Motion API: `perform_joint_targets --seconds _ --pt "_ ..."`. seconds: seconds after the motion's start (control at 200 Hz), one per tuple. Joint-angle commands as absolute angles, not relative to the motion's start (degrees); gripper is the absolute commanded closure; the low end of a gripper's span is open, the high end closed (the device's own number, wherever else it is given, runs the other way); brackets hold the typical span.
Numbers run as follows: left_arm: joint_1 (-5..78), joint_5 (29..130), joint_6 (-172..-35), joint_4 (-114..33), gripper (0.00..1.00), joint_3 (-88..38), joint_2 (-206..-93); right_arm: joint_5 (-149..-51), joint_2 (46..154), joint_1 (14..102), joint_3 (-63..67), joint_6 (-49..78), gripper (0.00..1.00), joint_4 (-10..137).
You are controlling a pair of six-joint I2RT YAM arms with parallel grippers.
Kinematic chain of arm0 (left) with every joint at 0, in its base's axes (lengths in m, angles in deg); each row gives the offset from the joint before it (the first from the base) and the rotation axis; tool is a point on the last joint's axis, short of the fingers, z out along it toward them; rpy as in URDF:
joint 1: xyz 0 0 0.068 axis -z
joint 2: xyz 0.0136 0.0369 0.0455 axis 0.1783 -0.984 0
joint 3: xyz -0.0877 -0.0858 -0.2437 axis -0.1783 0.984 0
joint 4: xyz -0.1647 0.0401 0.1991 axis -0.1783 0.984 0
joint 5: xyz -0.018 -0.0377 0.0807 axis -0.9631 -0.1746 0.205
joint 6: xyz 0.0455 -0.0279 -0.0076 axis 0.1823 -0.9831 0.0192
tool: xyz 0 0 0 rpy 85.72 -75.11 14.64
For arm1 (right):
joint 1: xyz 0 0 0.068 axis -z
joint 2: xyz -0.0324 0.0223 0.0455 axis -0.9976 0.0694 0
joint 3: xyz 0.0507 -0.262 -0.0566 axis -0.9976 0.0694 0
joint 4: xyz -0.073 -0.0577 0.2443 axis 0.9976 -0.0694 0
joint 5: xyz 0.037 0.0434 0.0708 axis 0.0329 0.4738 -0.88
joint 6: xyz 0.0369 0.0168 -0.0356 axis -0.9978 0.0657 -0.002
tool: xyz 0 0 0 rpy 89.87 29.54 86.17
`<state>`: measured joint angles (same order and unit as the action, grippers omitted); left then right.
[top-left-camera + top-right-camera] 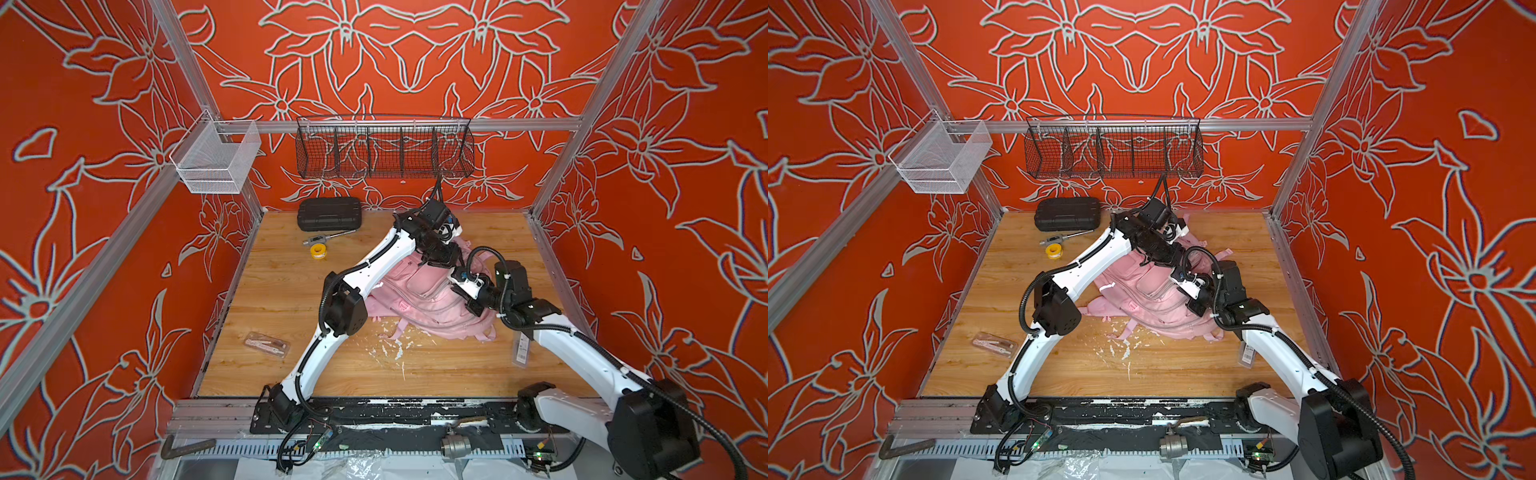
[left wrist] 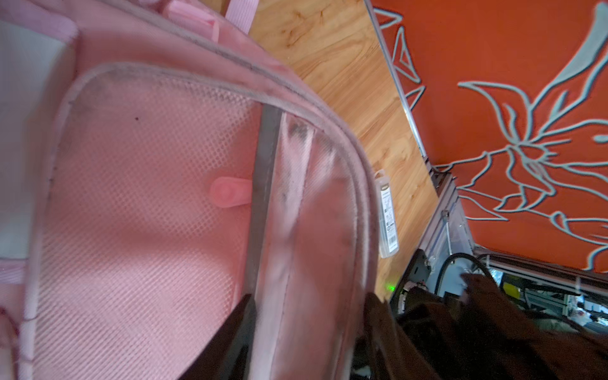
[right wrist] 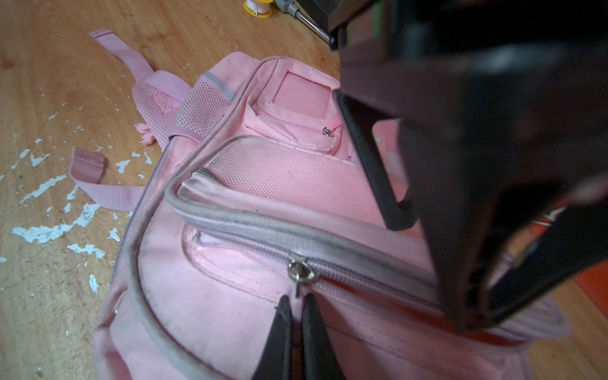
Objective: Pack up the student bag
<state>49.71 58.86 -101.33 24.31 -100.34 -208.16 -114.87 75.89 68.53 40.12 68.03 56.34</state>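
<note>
Much bare tabletop (image 1: 282, 291) beside student bag (image 1: 419, 291)

**Flowered orange walls (image 1: 415, 62) are boxing in a wooden floor (image 1: 270, 299)**

The walls are carrying large pale-outlined blossoms at 9, 12 and 3 o'clock in both top views. Aluminium posts (image 1: 183, 54) are rising at 11 and 1 o'clock, and a rail (image 1: 519, 124) is running between them at 12. A black wire basket (image 1: 384, 153) is hanging from that rail; a white mesh basket (image 1: 216, 162) is hanging at 10 o'clock. The light floor planks are showing white chipped flecks (image 1: 398, 353) toward 6 o'clock. Even light is falling.
</note>
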Motion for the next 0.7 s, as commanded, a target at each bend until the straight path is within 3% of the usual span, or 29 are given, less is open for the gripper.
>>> perform_joint_targets --seconds 0.0,0.18,0.445,0.57,0.696 --pt "50.7 62.4 -98.7 27.8 0.45 -102.1 -209.9 -115.9 74.7 67.1 40.0 70.9 1.00 56.6" --pt "51.8 65.5 -98.7 30.0 0.50 -102.7 -211.6 -114.9 74.7 66.7 39.9 71.0 1.00 56.0" --pt "51.5 64.9 -101.2 30.2 1.00 -103.0 -211.1 -112.0 74.6 66.6 38.8 69.7 1.00 54.2" --pt "50.7 60.0 -106.6 28.3 1.00 -102.4 -210.5 -109.7 74.1 66.7 38.2 68.9 1.00 53.1" --pt "49.7 54.2 -118.8 17.5 1.00 -98.5 -207.8 -106.0 72.4 67.0 37.8 69.2 1.00 51.7"
